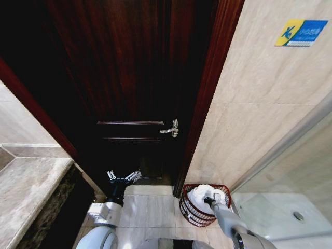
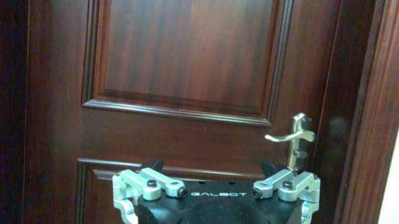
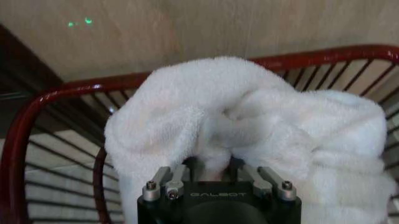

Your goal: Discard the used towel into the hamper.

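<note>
The hamper (image 1: 187, 209) is a dark red wire basket standing on the floor tiles at the foot of the beige wall, right of the door frame. A white bunched towel (image 1: 200, 193) fills its mouth. My right gripper (image 1: 210, 200) reaches down into the hamper and is shut on the towel. In the right wrist view the towel (image 3: 249, 126) bulges around the gripper (image 3: 215, 165), with the hamper's red rim (image 3: 37, 107) curving behind it. My left gripper (image 1: 123, 176) hangs open and holds nothing, low in front of the door; the left wrist view shows that gripper (image 2: 212, 168) facing the door panel.
A dark wooden door (image 1: 129, 78) with a silver lever handle (image 1: 171, 128) stands closed ahead. A marble counter (image 1: 26, 192) lies at the left. A glass shower partition (image 1: 290, 171) and shower floor are at the right. Pale floor tiles run between my arms.
</note>
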